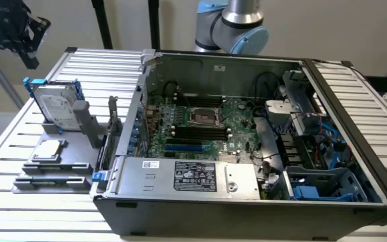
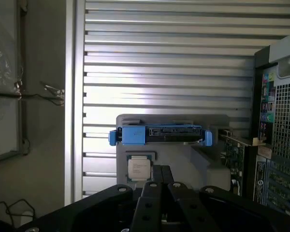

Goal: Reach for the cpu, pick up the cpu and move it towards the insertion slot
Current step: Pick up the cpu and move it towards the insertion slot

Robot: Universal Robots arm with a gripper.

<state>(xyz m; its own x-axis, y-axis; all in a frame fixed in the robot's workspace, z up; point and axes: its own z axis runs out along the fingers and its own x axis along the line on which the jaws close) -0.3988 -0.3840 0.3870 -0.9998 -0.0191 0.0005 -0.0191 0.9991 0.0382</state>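
End effector (image 2: 160,193) well apart from cpu (image 2: 138,169)

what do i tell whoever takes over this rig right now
Gripper: in the air at the exterior view's upper left, apart from the cpu and not holding it.
Cpu: flat on the grey holder on the slatted table, in front of the hard drive, outside the computer case.
Insertion slot: on the green motherboard inside the open case.
Done: no pick-up yet.
Left: reach, pick-up, move towards the slot.
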